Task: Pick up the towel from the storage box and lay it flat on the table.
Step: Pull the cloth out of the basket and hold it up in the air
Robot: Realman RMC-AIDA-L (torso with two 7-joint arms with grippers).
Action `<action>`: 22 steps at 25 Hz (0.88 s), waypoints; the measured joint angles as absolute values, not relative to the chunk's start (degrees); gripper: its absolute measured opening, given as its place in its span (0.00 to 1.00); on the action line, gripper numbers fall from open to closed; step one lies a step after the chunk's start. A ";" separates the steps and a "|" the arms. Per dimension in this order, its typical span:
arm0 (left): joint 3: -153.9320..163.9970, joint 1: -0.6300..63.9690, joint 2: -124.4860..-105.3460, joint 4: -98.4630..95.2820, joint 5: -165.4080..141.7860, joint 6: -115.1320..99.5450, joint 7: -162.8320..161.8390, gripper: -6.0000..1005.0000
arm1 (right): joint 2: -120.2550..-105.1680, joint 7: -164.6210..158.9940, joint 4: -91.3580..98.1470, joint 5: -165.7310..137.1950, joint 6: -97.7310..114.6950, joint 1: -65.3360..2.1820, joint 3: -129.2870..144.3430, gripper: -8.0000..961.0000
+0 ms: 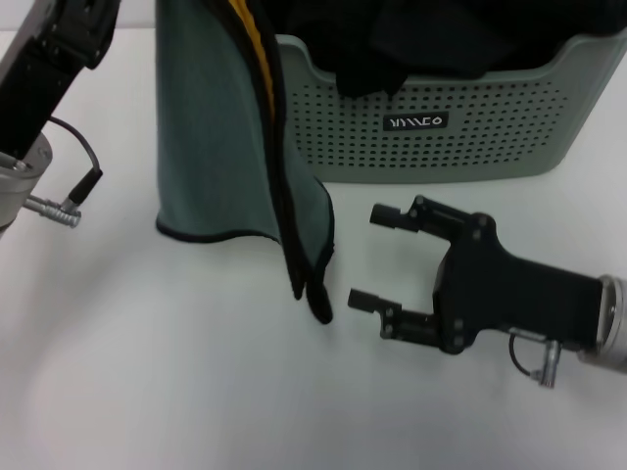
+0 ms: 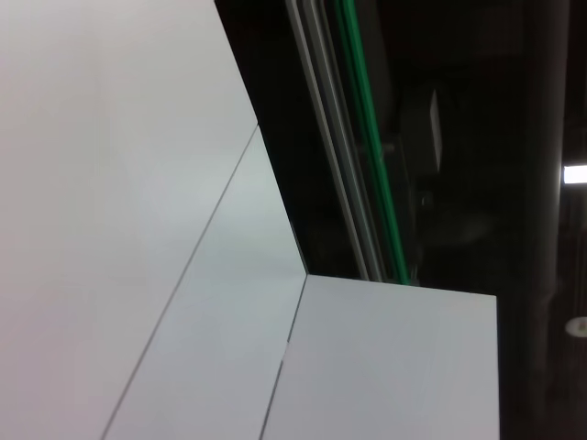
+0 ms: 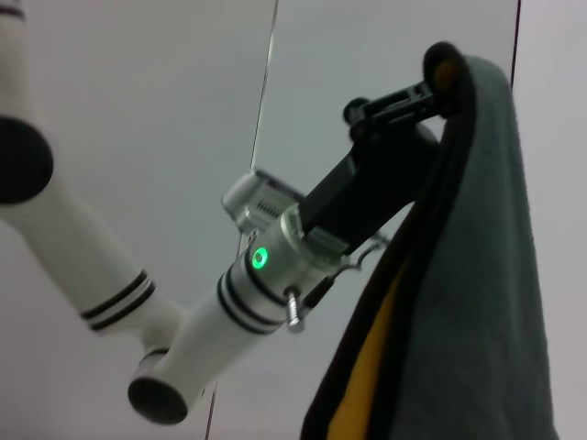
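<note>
Head view: Hanging upright, the towel [image 1: 230,127] is dangling in front of the storage box [image 1: 470,127], its long axis running vertically and its lowest corner pointing down toward the white surface [image 1: 196,372], whether it is actually touching I cannot tell.
Head view, right arm: The right claw [image 1: 370,257] is held well above the surface with both fingers spread wide and gripping nothing; it is pointing toward its own left, and the towel's dangling corner is sitting just beside the fingertips, in line with the gap.
Head view, nearer arm: The right claw is clearly the closer one to that free lower corner, so I am judging that corner to be what the coming grab turns on.
Head view, container: The storage box is sitting behind the towel and is holding a heap of black cloths [image 1: 431,39] piled up to the rim.
Left wrist view: Showing only bare surface and a dark background; no towel, no fingers.
Right wrist view: The left claw [image 3: 431,92] is clenching the towel's [image 3: 477,302] top edge up high, the grey-teal face draping down with mustard showing in the fold.
</note>
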State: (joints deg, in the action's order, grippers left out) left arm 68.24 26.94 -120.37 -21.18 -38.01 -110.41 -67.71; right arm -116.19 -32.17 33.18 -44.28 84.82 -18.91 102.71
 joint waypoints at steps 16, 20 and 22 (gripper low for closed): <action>68.28 26.98 -120.40 -21.18 -36.45 -108.94 -66.38 0.02 | -116.19 -9.99 34.85 -28.32 78.07 -16.41 117.87 0.75; 68.29 27.21 -120.44 -21.22 -36.20 -108.94 -66.36 0.02 | -116.18 -9.48 35.31 -27.15 76.22 -16.49 118.79 0.75; 68.45 27.39 -120.47 -21.15 -35.89 -108.94 -66.36 0.02 | -116.18 -8.99 36.10 -25.91 74.69 -16.55 119.96 0.75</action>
State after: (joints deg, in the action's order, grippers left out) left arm 68.45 27.39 -120.47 -21.15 -35.89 -108.94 -66.36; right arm -116.18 -8.99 36.10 -25.91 74.69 -16.55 119.96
